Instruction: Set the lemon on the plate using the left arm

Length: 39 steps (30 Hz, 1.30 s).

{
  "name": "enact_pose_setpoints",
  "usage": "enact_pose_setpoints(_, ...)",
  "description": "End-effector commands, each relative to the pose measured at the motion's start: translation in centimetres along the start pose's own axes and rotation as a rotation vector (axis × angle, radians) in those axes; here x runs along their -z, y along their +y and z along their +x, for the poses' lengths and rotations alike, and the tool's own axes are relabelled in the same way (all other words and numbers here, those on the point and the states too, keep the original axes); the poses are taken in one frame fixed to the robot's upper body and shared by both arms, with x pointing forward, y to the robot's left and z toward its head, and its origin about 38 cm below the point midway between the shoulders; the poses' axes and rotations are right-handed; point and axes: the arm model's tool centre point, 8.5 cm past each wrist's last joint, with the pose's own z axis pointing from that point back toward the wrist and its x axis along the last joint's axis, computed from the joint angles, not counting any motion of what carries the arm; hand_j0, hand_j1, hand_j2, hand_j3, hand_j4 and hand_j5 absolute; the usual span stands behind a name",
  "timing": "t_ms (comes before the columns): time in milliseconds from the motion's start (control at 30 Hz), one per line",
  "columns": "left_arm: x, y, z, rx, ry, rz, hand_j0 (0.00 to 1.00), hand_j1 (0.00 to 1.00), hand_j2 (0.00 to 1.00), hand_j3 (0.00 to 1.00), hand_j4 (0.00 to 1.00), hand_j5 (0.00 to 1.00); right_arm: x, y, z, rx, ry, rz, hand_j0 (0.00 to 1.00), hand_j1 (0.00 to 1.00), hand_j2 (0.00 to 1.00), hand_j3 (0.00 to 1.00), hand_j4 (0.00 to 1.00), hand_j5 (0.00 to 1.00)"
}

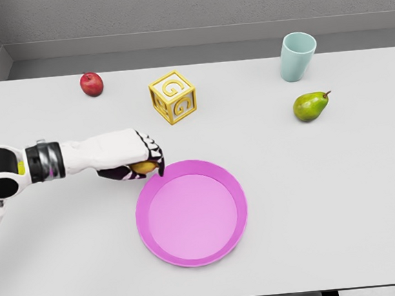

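Lemon (144, 168) sits inside the left hand (132, 157), fingers curled around it, only a yellow sliver showing under the palm, so its long axis can't be read. Hand and fruit sit just off the pink plate's (235, 186) far-left rim, fingertips about touching the edge; plate centre lies to the right and nearer, so the carry looks short. Right arm not in view.
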Motion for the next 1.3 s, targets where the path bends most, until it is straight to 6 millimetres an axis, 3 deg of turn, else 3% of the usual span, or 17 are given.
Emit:
enact_pose_setpoints(0,0.3,0.8,1.1,0.023,-0.029,0.017,0.46,0.46,0.46,0.46,0.46,0.46,0.0,0.0,0.0,0.0,-0.001,0.0,1.0,1.0,1.0,1.0,1.0,1.0)
enact_pose_setpoints(267,1.4,0.5,4.9,0.068,-0.121,0.027,0.44,0.44,0.44,0.44,0.44,0.44,0.0,0.0,0.0,0.0,0.001,0.0,1.0,1.0,1.0,1.0,1.0,1.0)
enact_pose_setpoints(567,3.7,0.0,6.4,0.06,-0.174,0.039,0.43,0.43,0.43,0.43,0.43,0.43,0.0,0.0,0.0,0.0,0.001,0.0,1.0,1.0,1.0,1.0,1.0,1.0)
enact_pose_setpoints(700,3.8,-0.1,6.4,0.062,-0.177,0.033,0.44,0.44,0.44,0.44,0.44,0.44,0.0,0.0,0.0,0.0,-0.001,0.0,1.0,1.0,1.0,1.0,1.0,1.0)
enact_pose_setpoints(733,3.8,0.0,6.5,0.062,-0.177,0.035,0.49,0.49,0.49,0.49,0.49,0.49,0.0,0.0,0.0,0.0,-0.001,0.0,1.0,1.0,1.0,1.0,1.0,1.0)
enact_pose_setpoints(800,3.8,0.0,6.5,0.06,-0.178,0.037,0.8,0.8,0.8,0.8,0.8,0.8,0.0,0.0,0.0,0.0,0.001,0.0,1.0,1.0,1.0,1.0,1.0,1.0)
enact_pose_setpoints(867,3.7,0.1,6.5,0.063,-0.179,0.039,1.0,1.0,1.0,1.0,1.0,1.0,0.0,0.0,0.0,0.0,-0.001,0.0,1.0,1.0,1.0,1.0,1.0,1.0)
enact_pose_setpoints(1167,3.1,1.1,6.7,0.086,-0.18,0.05,1.0,1.0,1.0,1.0,1.0,1.0,0.0,0.0,0.0,0.0,0.001,0.0,1.0,1.0,1.0,1.0,1.0,1.0)
enact_pose_setpoints(1200,2.1,1.0,6.2,0.096,-0.158,0.031,1.0,1.0,1.0,1.0,1.0,1.0,0.0,0.0,0.0,0.0,0.001,0.0,1.0,1.0,1.0,1.0,1.0,1.0)
enact_pose_setpoints(1267,-3.4,1.8,3.7,0.055,-0.076,-0.002,1.0,1.0,1.0,1.0,1.0,1.0,0.0,0.0,0.0,0.0,-0.001,0.0,1.0,1.0,1.0,1.0,1.0,1.0)
